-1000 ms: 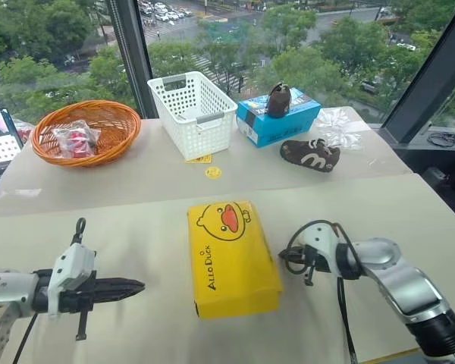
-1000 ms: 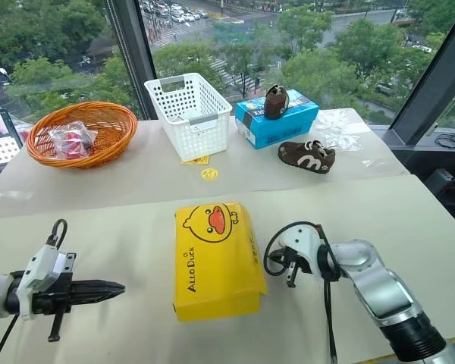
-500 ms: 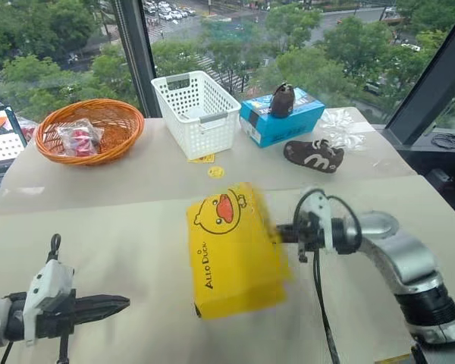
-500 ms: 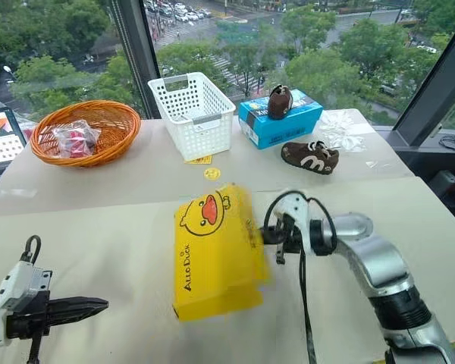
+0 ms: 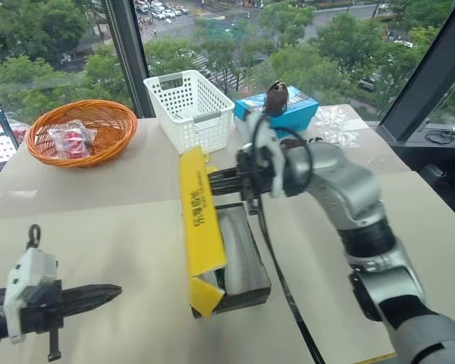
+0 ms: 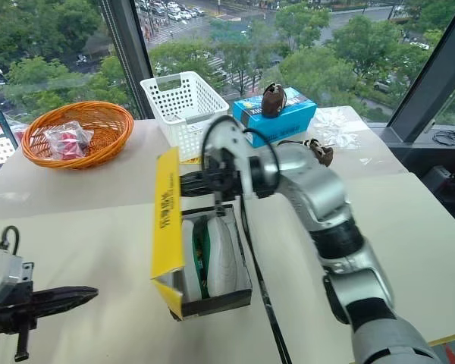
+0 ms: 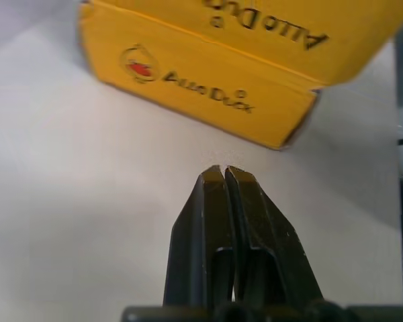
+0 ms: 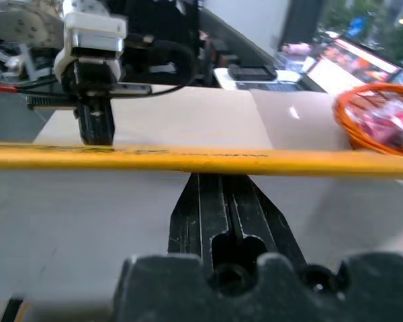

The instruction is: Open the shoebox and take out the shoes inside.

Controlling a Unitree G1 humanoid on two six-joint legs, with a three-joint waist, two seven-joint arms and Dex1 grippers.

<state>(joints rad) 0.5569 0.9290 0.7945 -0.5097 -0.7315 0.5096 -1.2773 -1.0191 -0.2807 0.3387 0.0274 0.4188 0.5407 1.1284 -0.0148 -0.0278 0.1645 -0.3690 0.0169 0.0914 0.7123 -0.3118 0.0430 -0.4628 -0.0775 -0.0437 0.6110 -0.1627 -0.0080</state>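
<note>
The shoebox [image 6: 205, 292] sits mid-table with its yellow lid [image 6: 167, 220] tipped up on edge. The right gripper [image 5: 212, 180] has its fingers pressed together, their tips against the lid's inner side – holding nothing. Inside lie the shoes [image 6: 201, 258]. The left gripper [image 5: 110, 291] hovers near the box, jaws closed and empty.

You see the shoes [image 6: 205, 265] only in part: the raised lid [image 6: 165, 227] of the shoebox [image 6: 212, 299] covers their left side, and the tray walls hide the soles. The right gripper [image 6: 183, 184] tips vanish behind that lid. Beside the shoebox, the left gripper [image 5: 110, 291] arm is cut off at the frame edge. The orange basket [image 5: 106, 114] holds a packet [image 5: 70, 138] too small to identify.
</note>
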